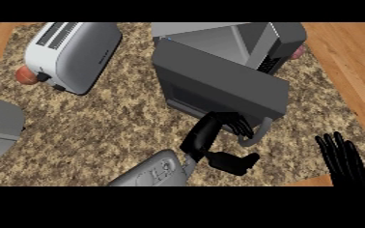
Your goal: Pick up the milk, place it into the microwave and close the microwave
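Noted toaster [71,53] at far left, well apart from the work. Located left hand [204,136] at centre against the near edge of the microwave door [214,77], just beside its grey handle [261,132], but could not tell whether open or curled there. Found no milk in view, so judged it likely inside the microwave [214,41], hidden by the partly open door. Judged best to push close to the handle side and follow the door's arc until flush; recorded right hand [341,157] at lower right, open and resting.
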{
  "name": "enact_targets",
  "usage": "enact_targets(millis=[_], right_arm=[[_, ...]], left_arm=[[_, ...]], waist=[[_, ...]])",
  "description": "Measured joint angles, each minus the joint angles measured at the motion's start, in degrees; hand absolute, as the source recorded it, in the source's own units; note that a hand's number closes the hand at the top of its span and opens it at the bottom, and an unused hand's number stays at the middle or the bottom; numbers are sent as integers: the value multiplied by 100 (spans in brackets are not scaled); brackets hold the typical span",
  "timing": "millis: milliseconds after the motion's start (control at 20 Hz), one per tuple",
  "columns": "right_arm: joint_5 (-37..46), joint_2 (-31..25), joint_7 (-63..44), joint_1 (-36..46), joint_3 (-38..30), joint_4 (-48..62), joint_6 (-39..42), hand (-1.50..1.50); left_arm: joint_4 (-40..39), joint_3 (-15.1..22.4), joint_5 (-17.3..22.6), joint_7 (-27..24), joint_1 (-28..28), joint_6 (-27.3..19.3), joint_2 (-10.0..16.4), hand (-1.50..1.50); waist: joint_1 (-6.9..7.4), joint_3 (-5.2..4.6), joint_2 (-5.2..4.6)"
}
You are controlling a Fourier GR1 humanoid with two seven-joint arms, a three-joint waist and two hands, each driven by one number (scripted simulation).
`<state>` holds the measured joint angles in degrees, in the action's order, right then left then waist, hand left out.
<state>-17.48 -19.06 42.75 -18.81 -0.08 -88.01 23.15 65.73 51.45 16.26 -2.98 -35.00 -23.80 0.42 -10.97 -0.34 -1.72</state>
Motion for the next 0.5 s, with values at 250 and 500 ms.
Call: enact_targets(millis=[250, 500], right_arm=[[-234, -122, -228, -48, 128, -375, 119, -150], [-427, -279, -443, -65, 224, -708, 241, -150]], left_arm=[[-338, -289, 426, -289, -420, -527, -31, 150], [-692, -610, 916, -504, -827, -783, -42, 150]], waist=[[-204, -1, -47], [-403, -3, -123]])
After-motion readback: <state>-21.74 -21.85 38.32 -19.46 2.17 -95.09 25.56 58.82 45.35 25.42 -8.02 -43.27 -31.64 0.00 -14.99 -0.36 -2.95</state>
